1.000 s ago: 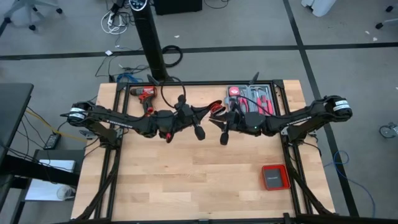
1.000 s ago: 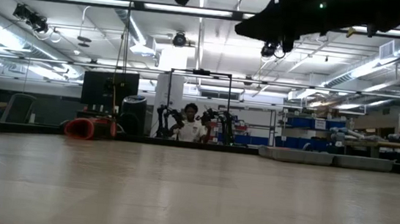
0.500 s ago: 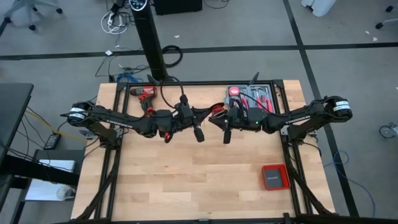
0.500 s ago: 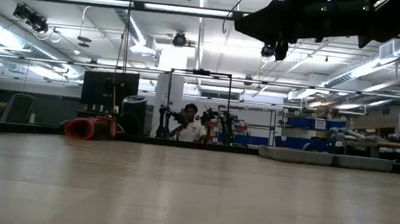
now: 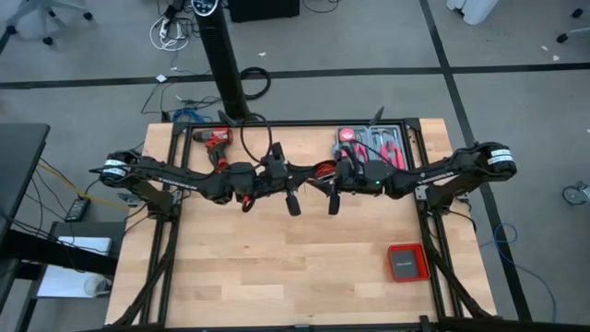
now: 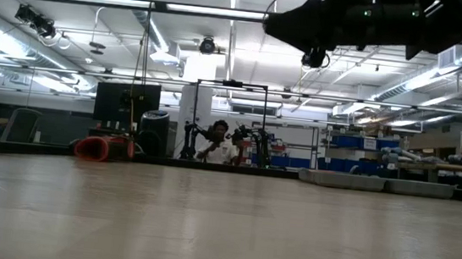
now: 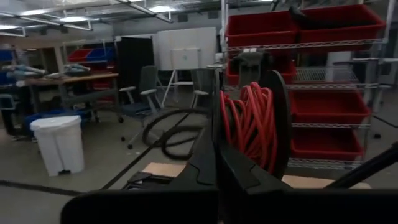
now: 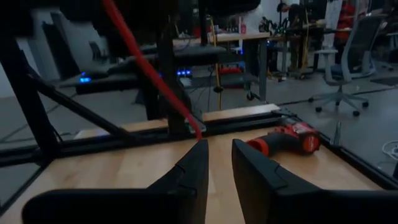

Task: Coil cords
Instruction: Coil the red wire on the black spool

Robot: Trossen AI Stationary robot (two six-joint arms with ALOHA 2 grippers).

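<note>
Both arms meet above the middle of the bench point(image 5: 277, 267), raised well off it. The left gripper point(image 7: 216, 163) has its jaws pressed together, and just beyond them sits the cord point(image 7: 252, 124), a red coil wound on a dark spool. In the high view the coil point(image 5: 322, 171) shows as a small red ring between the two arms. The right gripper point(image 8: 217, 163) has its jaws a little spread, holding nothing; a loose red strand point(image 8: 155, 74) runs past them. The cord looks thin, light and floppy, likely to spring loose, so the free strand seems best pinched close to the spool. The drill point(image 5: 214, 139) lies at the far edge.
</note>
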